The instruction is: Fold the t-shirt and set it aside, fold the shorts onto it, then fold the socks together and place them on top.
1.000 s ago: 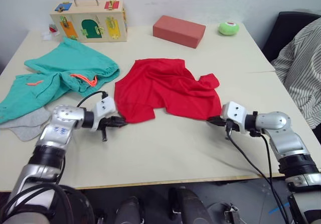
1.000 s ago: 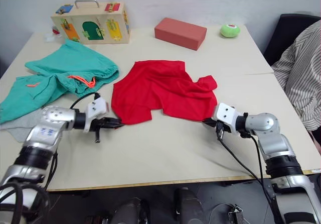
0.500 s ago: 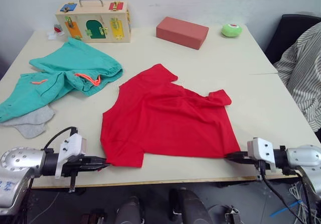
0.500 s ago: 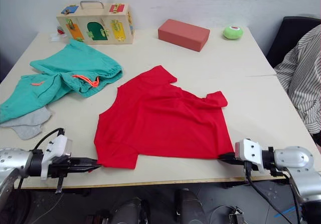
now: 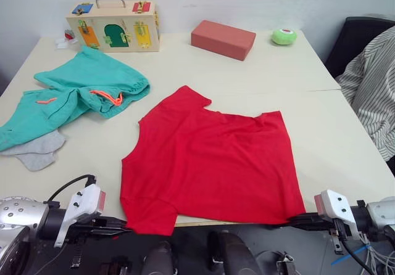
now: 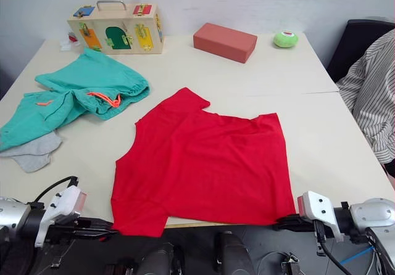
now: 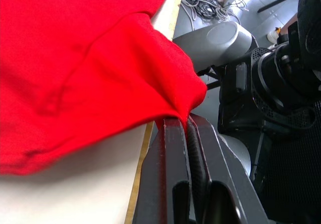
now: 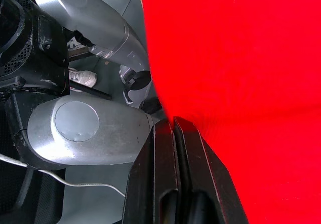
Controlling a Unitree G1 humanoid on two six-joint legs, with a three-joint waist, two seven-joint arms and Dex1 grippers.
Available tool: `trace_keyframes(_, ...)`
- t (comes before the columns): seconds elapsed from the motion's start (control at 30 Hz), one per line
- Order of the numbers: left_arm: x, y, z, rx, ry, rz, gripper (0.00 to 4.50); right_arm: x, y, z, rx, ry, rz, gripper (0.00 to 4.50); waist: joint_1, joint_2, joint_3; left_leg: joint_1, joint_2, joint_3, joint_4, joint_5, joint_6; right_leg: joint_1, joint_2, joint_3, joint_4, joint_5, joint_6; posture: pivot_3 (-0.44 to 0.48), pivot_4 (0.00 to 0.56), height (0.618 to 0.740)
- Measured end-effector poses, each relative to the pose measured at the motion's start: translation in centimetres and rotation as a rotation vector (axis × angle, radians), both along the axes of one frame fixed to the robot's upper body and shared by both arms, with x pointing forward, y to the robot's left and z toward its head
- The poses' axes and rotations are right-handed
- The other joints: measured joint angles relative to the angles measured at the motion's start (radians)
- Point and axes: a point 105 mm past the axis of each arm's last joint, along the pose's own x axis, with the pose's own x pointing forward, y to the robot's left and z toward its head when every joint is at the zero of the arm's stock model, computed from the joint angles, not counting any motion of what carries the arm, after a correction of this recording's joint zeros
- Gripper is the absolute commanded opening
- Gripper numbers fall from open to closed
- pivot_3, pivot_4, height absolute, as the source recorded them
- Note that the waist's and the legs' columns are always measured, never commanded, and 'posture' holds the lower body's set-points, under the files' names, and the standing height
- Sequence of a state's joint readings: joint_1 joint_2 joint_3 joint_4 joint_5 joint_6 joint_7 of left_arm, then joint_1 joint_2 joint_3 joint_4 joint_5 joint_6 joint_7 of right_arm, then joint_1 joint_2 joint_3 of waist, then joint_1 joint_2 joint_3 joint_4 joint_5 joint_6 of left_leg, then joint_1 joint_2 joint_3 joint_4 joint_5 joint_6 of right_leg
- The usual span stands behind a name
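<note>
Shirt-folding was the step in hand. Left gripper (image 5: 123, 227) was pinched on a sleeve end, right gripper (image 5: 296, 220) on a hem corner, with the t-shirt (image 5: 210, 161) spread flat at the table's (image 5: 345, 139) near edge. Next move probably needed both held ends laid back on the table.

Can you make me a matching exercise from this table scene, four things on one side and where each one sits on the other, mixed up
Things:
1. t-shirt
2. shorts
3. socks
4. green ball

Places:
A. table's far right corner
B. partly under the teal cloth, at the left edge
C. spread flat, one side over the near edge, pinched by both claws
D. crumpled, left of the red cloth

Pairs: 1-C, 2-D, 3-B, 4-A
</note>
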State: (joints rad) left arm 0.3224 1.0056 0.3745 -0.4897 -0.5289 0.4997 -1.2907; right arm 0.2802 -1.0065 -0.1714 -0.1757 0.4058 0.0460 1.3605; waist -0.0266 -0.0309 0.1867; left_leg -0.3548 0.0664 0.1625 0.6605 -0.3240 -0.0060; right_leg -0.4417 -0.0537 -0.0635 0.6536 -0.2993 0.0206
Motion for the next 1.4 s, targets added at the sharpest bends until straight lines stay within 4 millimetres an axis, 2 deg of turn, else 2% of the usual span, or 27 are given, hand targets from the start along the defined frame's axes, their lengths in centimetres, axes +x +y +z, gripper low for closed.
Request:
trace_keyframes(0.17,2.0,0.8,1.8,-0.006,0.003,0.017,0.05,0.0,-0.8,1.5,0.017,0.068,-0.075,0.0,0.001,0.0,0.0,0.0,0.0,0.0,0.0,0.0,0.0,0.0,0.0,0.0,0.0,0.0,0.0,0.0,0.15,0.74)
trace_keyframes(0.3,4.6,0.9,3.1,-0.007,0.006,0.012,0.05,0.4,-1.2,2.7,0.057,0.106,-0.133,0.0,0.001,0.0,0.0,0.0,0.0,0.0,0.0,0.0,0.0,0.0,0.0,0.0,0.0,0.0,0.0,0.0,0.15,0.74)
trace_keyframes(0.43,7.8,0.8,3.4,0.02,-0.007,0.044,0.05,1.2,-1.2,3.6,0.096,0.106,-0.163,0.0,0.002,0.0,0.0,-0.001,0.0,0.0,0.0,0.001,-0.003,0.0,0.001,0.0,0.0,0.0,0.001,0.0,0.15,0.74)
trace_keyframes(0.53,9.0,0.3,3.1,0.018,0.008,0.035,0.05,1.7,-1.5,3.6,0.124,0.099,-0.197,0.0,-0.001,0.0,0.0,-0.001,0.001,0.001,0.001,0.002,-0.005,0.0,0.003,0.001,-0.001,0.0,0.001,0.0,0.15,0.74)
trace_keyframes(0.8,11.1,-0.1,2.1,0.007,0.03,0.068,0.05,3.4,-1.4,2.9,0.147,0.065,-0.25,0.0,0.0,-0.001,0.0,-0.001,0.003,0.003,0.003,0.002,-0.007,-0.001,0.007,0.005,0.001,0.0,0.001,0.0,0.15,0.74)
trace_keyframes(1.03,11.4,-0.3,1.8,0.014,0.024,0.077,0.05,4.3,-0.7,2.7,0.165,0.044,-0.282,0.0,0.0,-0.001,0.0,-0.001,0.003,0.003,0.004,0.002,-0.007,-0.002,0.008,0.006,0.002,0.0,0.001,0.0,0.15,0.74)
trace_keyframes(1.13,12.3,-0.3,1.9,-0.005,-0.041,0.13,0.68,4.8,0.0,3.0,0.182,0.007,-0.327,0.56,0.0,-0.001,0.0,-0.001,0.003,0.003,0.005,0.002,-0.007,-0.002,0.007,0.006,0.003,0.0,0.001,0.0,0.15,0.74)
trace_keyframes(1.2,12.2,-0.1,1.6,-0.011,-0.038,0.156,1.25,5.0,0.4,3.5,0.19,-0.03,-0.336,1.21,-0.003,-0.001,0.0,-0.001,0.003,0.003,0.004,0.002,-0.007,-0.002,0.007,0.007,0.003,0.0,0.001,0.0,0.15,0.74)
trace_keyframes(1.3,11.7,0.8,1.2,-0.024,-0.037,0.202,2.16,5.5,-0.1,5.0,0.189,-0.126,-0.372,2.26,-0.002,-0.001,0.0,-0.001,0.003,0.003,0.004,0.002,-0.008,-0.002,0.008,0.008,0.003,0.0,0.001,0.0,0.15,0.74)
trace_keyframes(1.4,12.8,1.9,2.5,-0.083,-0.192,0.291,3.07,5.7,-1.1,7.1,0.193,-0.225,-0.419,3.32,0.002,-0.001,0.0,-0.001,0.003,0.003,0.005,0.002,-0.008,-0.002,0.007,0.008,0.003,0.0,0.001,0.0,0.15,0.74)
